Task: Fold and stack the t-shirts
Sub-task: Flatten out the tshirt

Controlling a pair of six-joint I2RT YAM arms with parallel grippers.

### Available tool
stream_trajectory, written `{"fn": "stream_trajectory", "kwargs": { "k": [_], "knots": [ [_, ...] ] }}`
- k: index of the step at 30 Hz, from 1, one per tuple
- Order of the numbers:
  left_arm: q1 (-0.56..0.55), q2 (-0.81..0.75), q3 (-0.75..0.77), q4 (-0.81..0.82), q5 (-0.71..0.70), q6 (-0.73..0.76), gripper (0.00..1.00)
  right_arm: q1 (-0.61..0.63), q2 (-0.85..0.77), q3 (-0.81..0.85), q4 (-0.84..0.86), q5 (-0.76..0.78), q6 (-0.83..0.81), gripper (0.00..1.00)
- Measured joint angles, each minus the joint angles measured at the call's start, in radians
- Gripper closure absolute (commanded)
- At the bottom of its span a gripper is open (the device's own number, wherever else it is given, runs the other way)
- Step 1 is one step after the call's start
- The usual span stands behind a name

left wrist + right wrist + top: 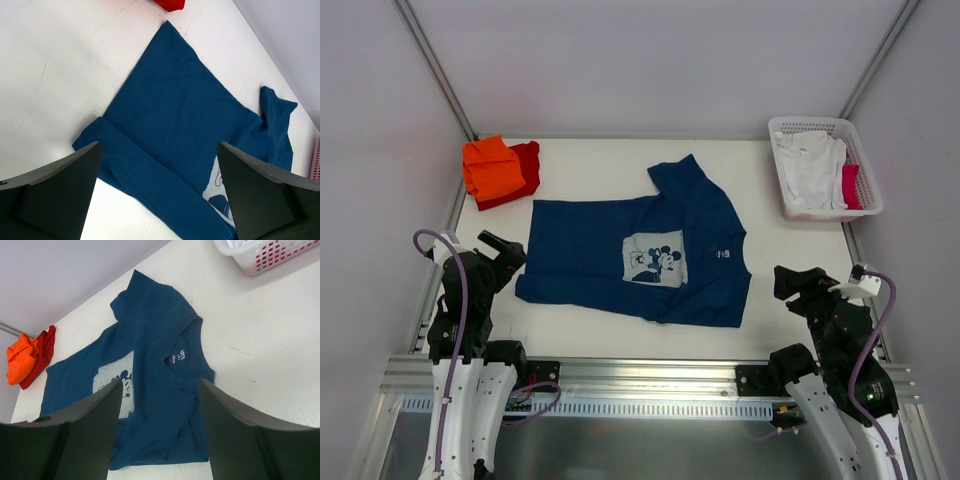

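A navy t-shirt [640, 255] with a pale cartoon-mouse print lies flat mid-table, its near long side folded over the body; it also fills the left wrist view [180, 125] and the right wrist view [150, 370]. Folded orange t-shirt [492, 165] lies on a red one [525, 170] at the back left. A white t-shirt [810, 170] is in the basket. My left gripper [508, 252] stands open just off the shirt's left end, holding nothing. Off the shirt's right end, my right gripper [798, 288] is open and empty too.
A white lattice basket [868, 190] stands at the back right corner with white cloth and something pink inside. Grey walls close the table at the back and sides. A metal rail [640, 375] runs along the near edge.
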Motion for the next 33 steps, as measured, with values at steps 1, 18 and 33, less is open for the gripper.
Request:
{"fn": "stream_trajectory", "kwargs": {
  "k": [1, 18, 33],
  "knots": [
    [0.0, 0.0, 0.0, 0.0, -0.001, 0.0, 0.01, 0.0, 0.002, 0.0, 0.002, 0.0, -0.003, 0.34],
    [0.0, 0.415, 0.019, 0.233, 0.092, 0.066, 0.01, 0.0, 0.657, 0.101, 0.31, -0.141, -0.133, 0.32],
    [0.0, 1.241, 0.397, 0.602, 0.214, 0.185, 0.09, -0.066, 1.426, 0.552, 0.495, -0.372, -0.239, 0.34]
  ]
}}
